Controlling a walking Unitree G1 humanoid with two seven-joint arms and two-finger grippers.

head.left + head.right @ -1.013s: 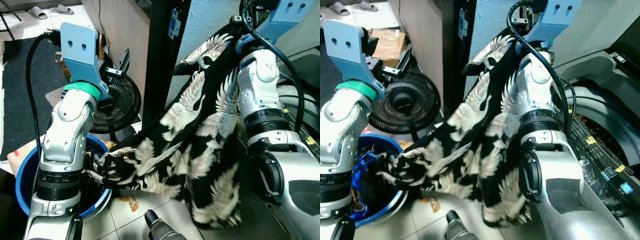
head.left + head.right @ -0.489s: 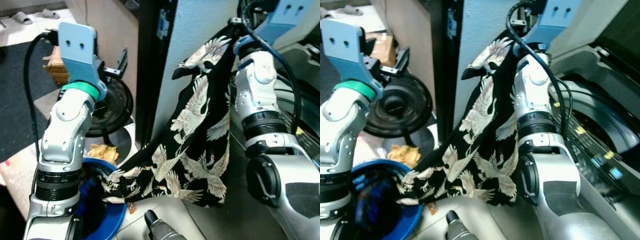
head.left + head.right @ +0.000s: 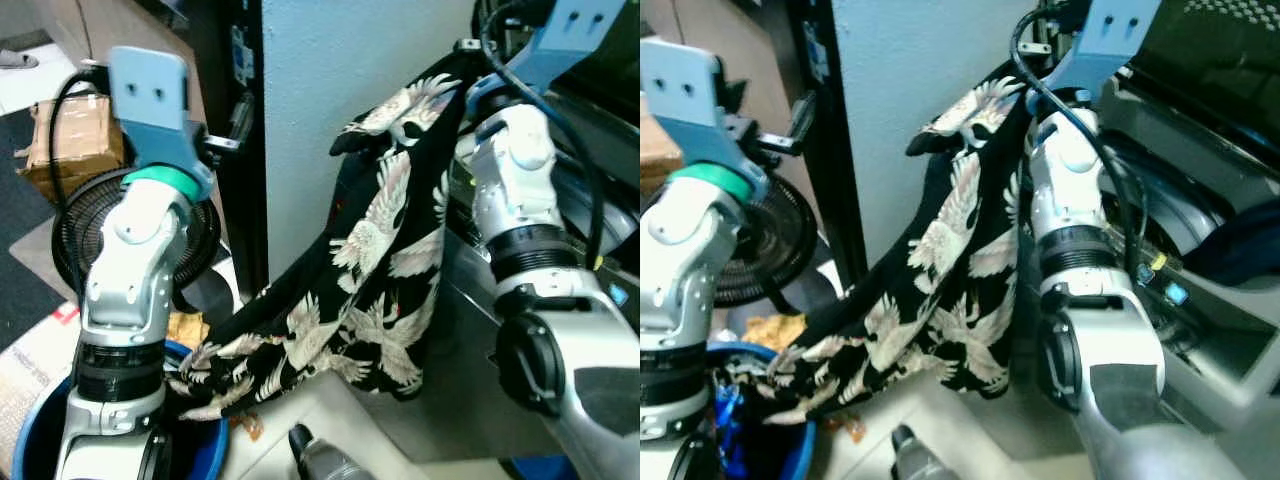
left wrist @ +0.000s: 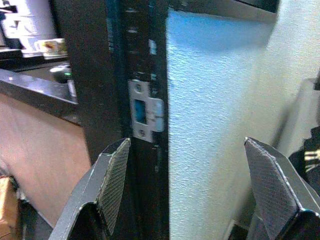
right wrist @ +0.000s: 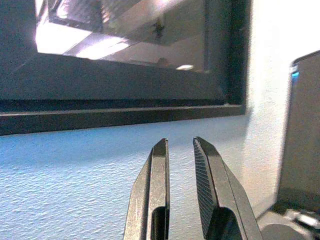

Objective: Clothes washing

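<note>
Left eye view: crane-print garment [image 3: 370, 260] hangs off the robot's right arm, tail trailing down-left to the blue basin [image 3: 30, 440]. Right gripper [image 5: 181, 165] is nearly pressed together on nothing, left gripper [image 4: 200, 175] spread wide. Washing machine [image 3: 1200, 250] sits just right of the garment.

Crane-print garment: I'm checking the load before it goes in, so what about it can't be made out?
1. How the garment is held at its top: head views, hidden behind the right arm.
2. Its lower end: head views, hidden behind the left arm near the blue tub.
3. Its type: bunched folds, cannot tell.
</note>
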